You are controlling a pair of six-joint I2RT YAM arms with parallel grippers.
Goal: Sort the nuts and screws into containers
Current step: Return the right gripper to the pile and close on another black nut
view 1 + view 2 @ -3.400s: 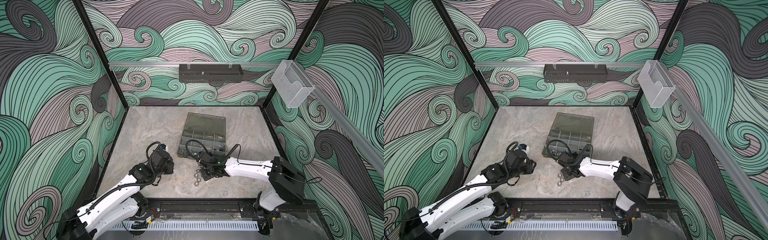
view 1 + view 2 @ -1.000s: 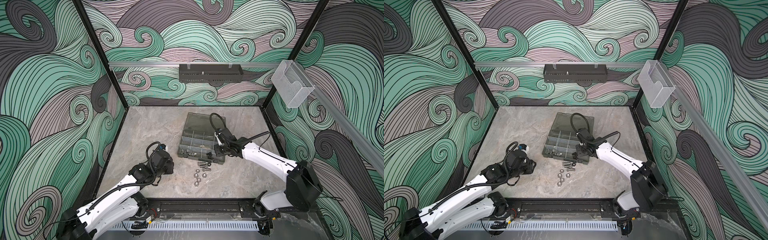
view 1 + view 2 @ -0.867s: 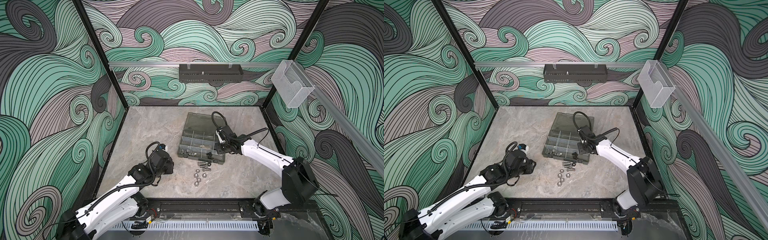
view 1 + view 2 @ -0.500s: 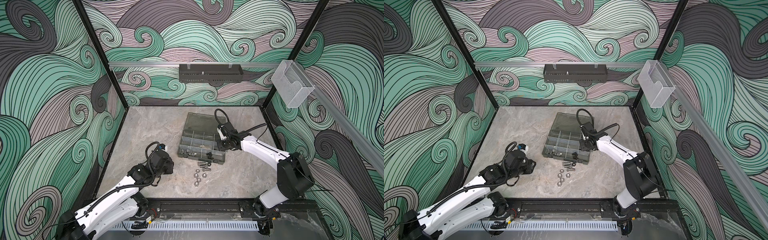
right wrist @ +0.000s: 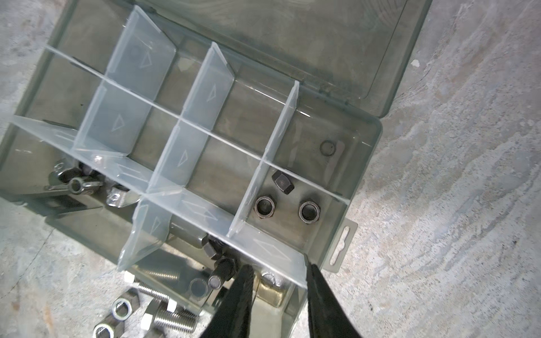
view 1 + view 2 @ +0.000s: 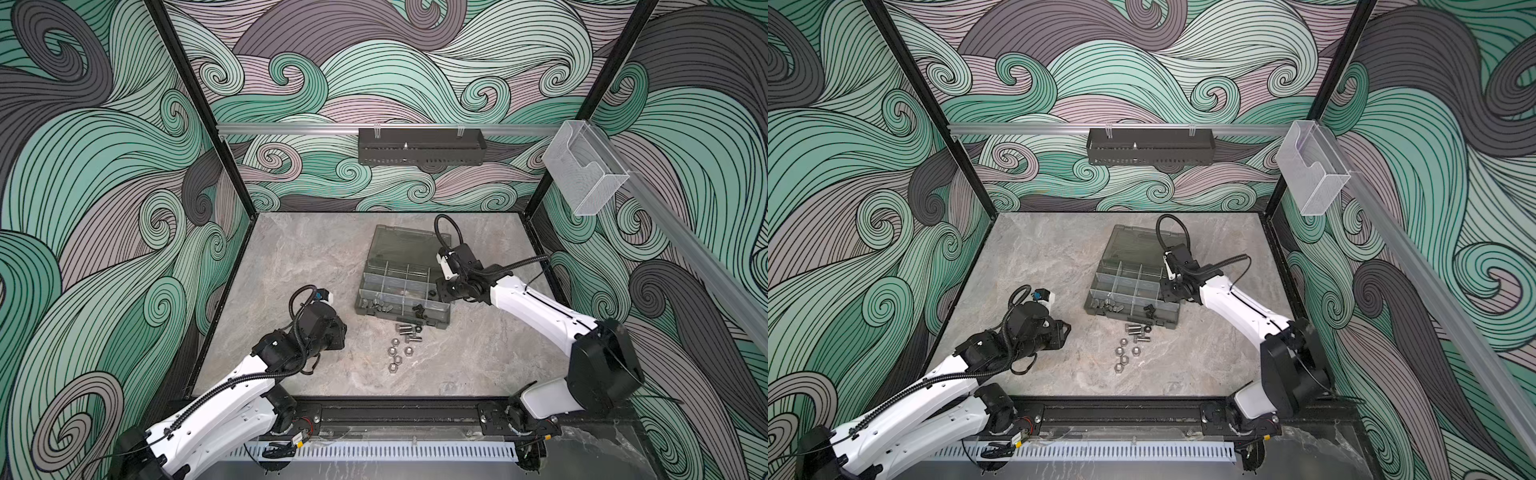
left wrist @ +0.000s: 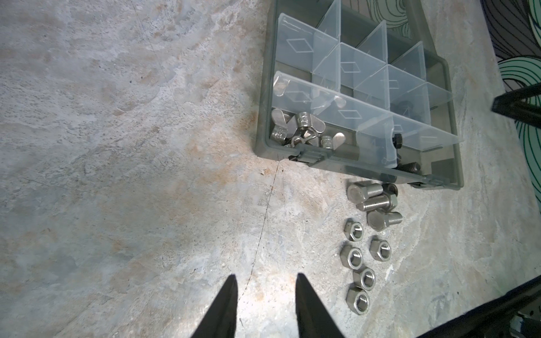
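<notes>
Black right gripper (image 5: 276, 260): jaws parted, nothing between them, hanging over the right end of the organizer case (image 6: 440, 320). It reads as an empty gripper above a drop spot.

Just beyond its tips, the end compartment (image 5: 319, 234) of the middle row has three black nuts (image 5: 309, 211) on its floor. The front-right compartment (image 7: 436, 164) holds two black screws (image 5: 224, 270). The front-left compartment (image 7: 349, 147) holds a heap of silver wing nuts (image 7: 298, 128). The other compartments look bare, except for a small dark ring in the back row's end compartment, next to the black nuts.

Left gripper (image 7: 265, 275): also parted and empty, low over bare table (image 7: 117, 175), near the loose parts and touching none.

Outstanding, on the table just in front of the case:
- three silver screws (image 7: 377, 202), clustered
- five silver nuts (image 7: 364, 278), a loose group nearer the robot
- one dark piece (image 7: 390, 188) against the case front, mostly hidden, so it can't be identified

Judgement: the black hardware looks binned and none of the silver on the table has been sorted, so the task is under half done. The silver screws and nuts each need a compartment, and plenty are free.
</notes>
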